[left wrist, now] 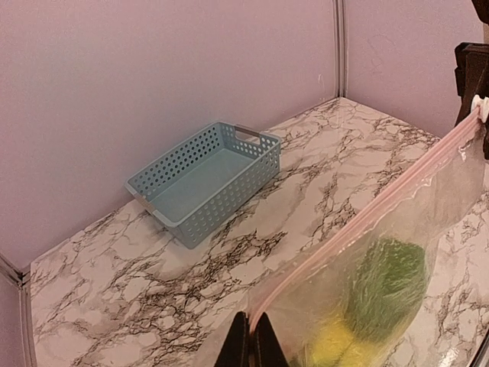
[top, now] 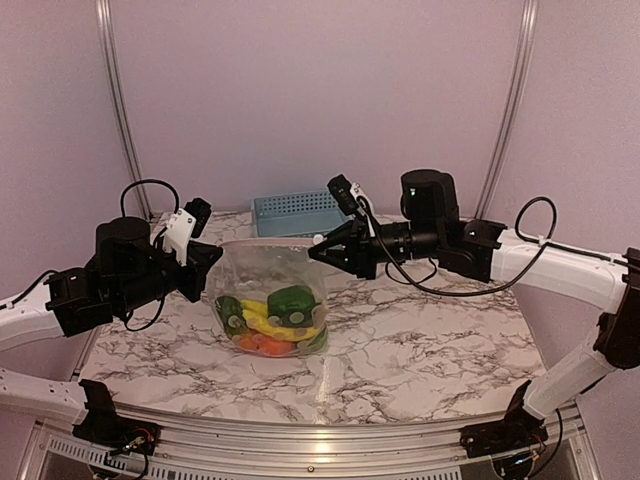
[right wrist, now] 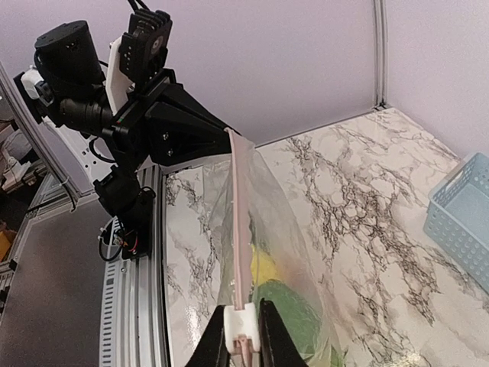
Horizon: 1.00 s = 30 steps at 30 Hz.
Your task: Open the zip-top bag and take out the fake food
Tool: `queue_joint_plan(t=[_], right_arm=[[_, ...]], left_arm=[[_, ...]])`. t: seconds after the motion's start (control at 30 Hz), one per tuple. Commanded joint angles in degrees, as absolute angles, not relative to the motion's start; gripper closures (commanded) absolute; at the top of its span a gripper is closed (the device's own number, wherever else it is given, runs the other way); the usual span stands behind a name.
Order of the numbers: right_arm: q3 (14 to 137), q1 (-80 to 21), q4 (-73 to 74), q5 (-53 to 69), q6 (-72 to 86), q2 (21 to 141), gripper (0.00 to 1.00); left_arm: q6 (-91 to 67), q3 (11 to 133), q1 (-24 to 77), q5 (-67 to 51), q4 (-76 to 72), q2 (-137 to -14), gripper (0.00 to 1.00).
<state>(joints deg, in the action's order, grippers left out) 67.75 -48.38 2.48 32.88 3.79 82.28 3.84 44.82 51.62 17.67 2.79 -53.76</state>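
The clear zip-top bag (top: 268, 272) hangs upright above the marble table, stretched between both grippers, its pink zip strip (left wrist: 367, 205) along the top and shut. Through the plastic show the fake food (top: 268, 322): a yellow banana, dark green pepper, and orange and red pieces sagging at the bottom. My left gripper (top: 218, 262) is shut on the bag's left top corner (left wrist: 257, 325). My right gripper (right wrist: 244, 335) is closed on the white zip slider (right wrist: 243, 321) at the strip's right end, a finger on each side of it.
A light blue perforated basket (top: 295, 213) stands at the back of the table against the wall, behind the bag; it also shows as the basket (left wrist: 206, 180) and the basket (right wrist: 467, 218). The left arm's body (right wrist: 145, 115) fills the far side of the right wrist view.
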Motion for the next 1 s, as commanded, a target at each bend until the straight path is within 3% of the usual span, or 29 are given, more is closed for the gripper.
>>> queue_joint_plan(t=[0.0, 0.13, 0.17, 0.27, 0.3, 0.4, 0.5, 0.7, 0.8, 0.83, 0.9, 0.97], right_arm=[[71.57, -47.98, 6.57, 33.43, 1.82, 84.28, 0.92], [72.03, -47.92, 8.30, 33.77, 0.18, 84.33, 0.99], [71.85, -47.91, 8.39, 33.94, 0.18, 84.17, 0.96], [70.76, -47.94, 7.73, 34.33, -1.44, 83.65, 0.60], [70.12, -47.91, 7.04, 33.99, -1.21, 83.45, 0.55], [68.52, -47.82, 4.71, 33.58, -0.32, 83.30, 0.53], [68.67, -47.72, 3.77, 33.51, -0.27, 83.87, 0.57], [70.06, -47.48, 3.68, 33.41, -0.30, 85.30, 0.94], [70.79, -47.46, 4.70, 33.50, -0.28, 85.51, 1.00], [70.98, -47.42, 5.21, 33.21, -0.49, 85.52, 1.00], [71.75, -47.39, 6.55, 32.82, -1.83, 85.68, 1.00], [72.46, -47.44, 7.37, 32.63, -3.02, 85.85, 1.00]], left_arm=[[3.77, 44.29, 51.37, 18.67, 1.94, -52.59, 1.00], [3.87, 44.69, 51.33, 18.65, 2.32, -51.68, 1.00], [3.79, 44.77, 51.19, 18.65, 2.54, -51.50, 1.00], [3.78, 45.15, 51.07, 18.14, 3.28, -51.25, 1.00], [3.74, 45.12, 51.05, 17.99, 3.33, -51.24, 1.00], [3.58, 44.95, 51.01, 17.70, 3.13, -51.24, 1.00], [3.92, 45.07, 50.93, 17.10, 3.17, -51.49, 1.00], [4.46, 44.96, 50.57, 16.35, 3.17, -51.62, 1.00], [4.84, 45.09, 50.46, 16.48, 2.95, -51.21, 1.00], [5.21, 45.51, 50.48, 15.80, 2.91, -51.13, 0.96], [6.43, 49.05, 50.45, 12.30, 4.48, -52.18, 0.75], [7.24, 54.31, 50.58, 7.07, 7.90, -55.36, 0.63]])
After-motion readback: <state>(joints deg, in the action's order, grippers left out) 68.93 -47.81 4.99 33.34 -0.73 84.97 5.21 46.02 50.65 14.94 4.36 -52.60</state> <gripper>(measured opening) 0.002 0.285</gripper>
